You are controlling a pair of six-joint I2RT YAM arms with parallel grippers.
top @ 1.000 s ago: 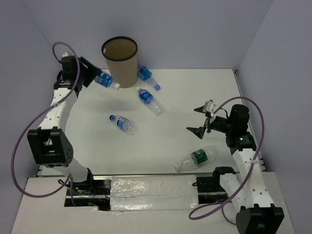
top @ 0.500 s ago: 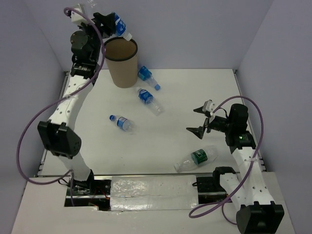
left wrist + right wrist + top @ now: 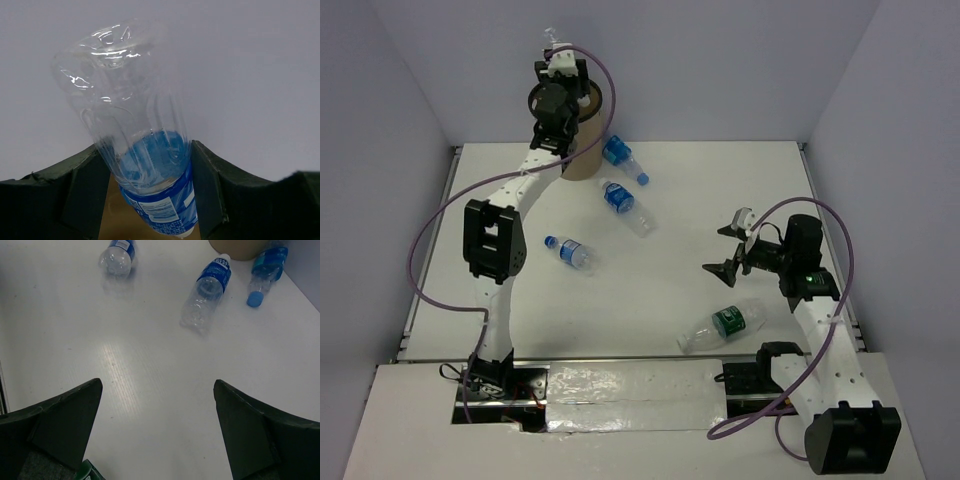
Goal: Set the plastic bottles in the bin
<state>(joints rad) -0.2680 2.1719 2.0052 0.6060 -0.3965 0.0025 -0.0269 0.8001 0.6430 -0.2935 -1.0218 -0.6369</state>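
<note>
My left gripper [image 3: 150,192] is shut on a clear plastic bottle [image 3: 132,115] with a blue label, held cap down. The tan inside of the bin [image 3: 112,215] shows right below the bottle. From above, the left gripper [image 3: 563,78] sits over the black-rimmed mouth of the bin [image 3: 590,135] and hides much of it. Three blue-labelled bottles lie on the table: one [image 3: 624,159] beside the bin's base, one [image 3: 625,207] further forward, one [image 3: 572,253] at centre left. A green-labelled bottle [image 3: 724,325] lies near my right gripper [image 3: 728,248], which is open and holds nothing.
In the right wrist view, bare white table lies between the open fingers [image 3: 65,417], with the blue-labelled bottles [image 3: 207,287] beyond them. Grey walls close the table at the back and sides. The left arm's purple cable [image 3: 430,250] loops out over the left side.
The left arm has swung from the bin's left side up over its mouth, carrying the bottle, which now hangs cap down. The right arm has barely moved.
</note>
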